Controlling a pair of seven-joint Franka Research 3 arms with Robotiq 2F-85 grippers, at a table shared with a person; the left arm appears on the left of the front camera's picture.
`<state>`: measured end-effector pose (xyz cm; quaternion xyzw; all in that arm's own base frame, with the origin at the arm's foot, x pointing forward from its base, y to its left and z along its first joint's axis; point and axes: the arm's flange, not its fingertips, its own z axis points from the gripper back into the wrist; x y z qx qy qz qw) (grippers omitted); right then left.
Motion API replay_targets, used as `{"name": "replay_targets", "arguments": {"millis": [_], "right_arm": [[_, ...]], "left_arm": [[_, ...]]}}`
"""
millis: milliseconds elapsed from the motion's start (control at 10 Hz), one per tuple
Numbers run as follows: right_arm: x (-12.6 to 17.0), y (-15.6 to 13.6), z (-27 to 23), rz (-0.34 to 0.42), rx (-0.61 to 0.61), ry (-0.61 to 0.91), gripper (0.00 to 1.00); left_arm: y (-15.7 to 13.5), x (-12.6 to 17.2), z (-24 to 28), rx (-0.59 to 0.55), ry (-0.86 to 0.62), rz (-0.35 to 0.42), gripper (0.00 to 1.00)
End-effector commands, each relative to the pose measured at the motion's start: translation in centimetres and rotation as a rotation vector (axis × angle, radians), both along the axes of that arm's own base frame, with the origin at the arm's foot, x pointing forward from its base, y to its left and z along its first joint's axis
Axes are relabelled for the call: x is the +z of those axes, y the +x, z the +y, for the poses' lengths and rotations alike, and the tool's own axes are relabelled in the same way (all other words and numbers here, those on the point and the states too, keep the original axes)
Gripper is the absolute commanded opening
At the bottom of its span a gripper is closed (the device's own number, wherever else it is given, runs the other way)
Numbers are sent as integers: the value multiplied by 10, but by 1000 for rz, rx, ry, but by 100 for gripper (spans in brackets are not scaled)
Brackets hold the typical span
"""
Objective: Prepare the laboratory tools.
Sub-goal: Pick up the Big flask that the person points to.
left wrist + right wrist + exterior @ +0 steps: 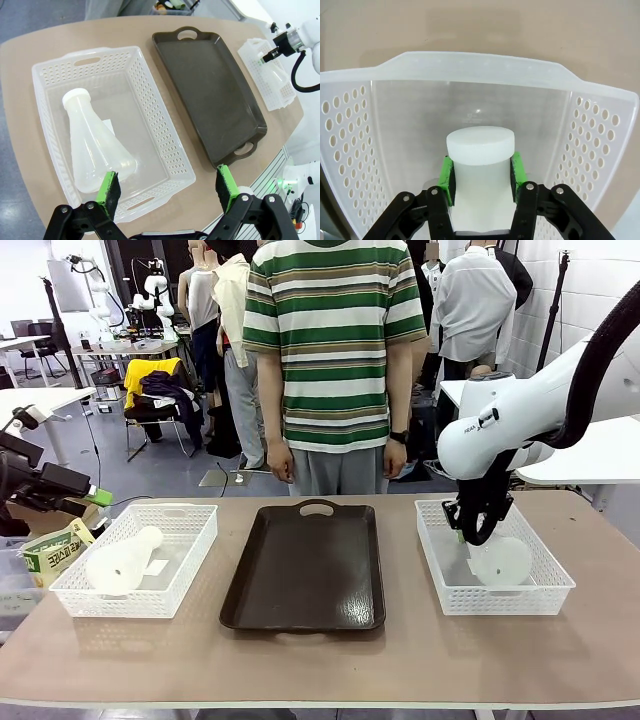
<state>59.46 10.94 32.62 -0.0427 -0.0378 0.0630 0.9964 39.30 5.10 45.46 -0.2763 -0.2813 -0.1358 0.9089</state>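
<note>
One frosted-white flask point(120, 562) lies on its side in the left white basket point(190, 560). In the left wrist view this flask point(95, 145) lies just beyond my left gripper point(167, 187), which hangs open above the near end of the basket point(160, 125), touching nothing. A second flask point(500, 562) is in the right basket point(545, 580). My right gripper point(470, 530) reaches down into that basket. In the right wrist view my right gripper point(481, 175) is shut on the neck of this flask point(480, 150), its green pads pressed on both sides under the cap.
A dark brown tray point(305, 560) lies between the two baskets. A person in a striped shirt point(335, 340) stands at the far edge, hands at their sides. A green and white box point(50, 550) sits off the table's left end.
</note>
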Motion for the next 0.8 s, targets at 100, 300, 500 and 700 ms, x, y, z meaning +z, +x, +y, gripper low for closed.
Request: {"name": "replay_targets", "arguments": {"millis": [100, 300, 500, 700], "right_arm": [[-9, 2, 1, 17, -22, -23, 0], [0, 0, 0, 3, -1, -1, 0], [0, 0, 0, 3, -1, -1, 0], [0, 0, 0, 3, -1, -1, 0]], "left_arm": [[1, -3, 2, -18, -15, -17, 100], [1, -3, 2, -18, -15, -17, 100], [1, -3, 2, -18, -15, -17, 100], [1, -3, 2, -18, -15, -17, 100]]}}
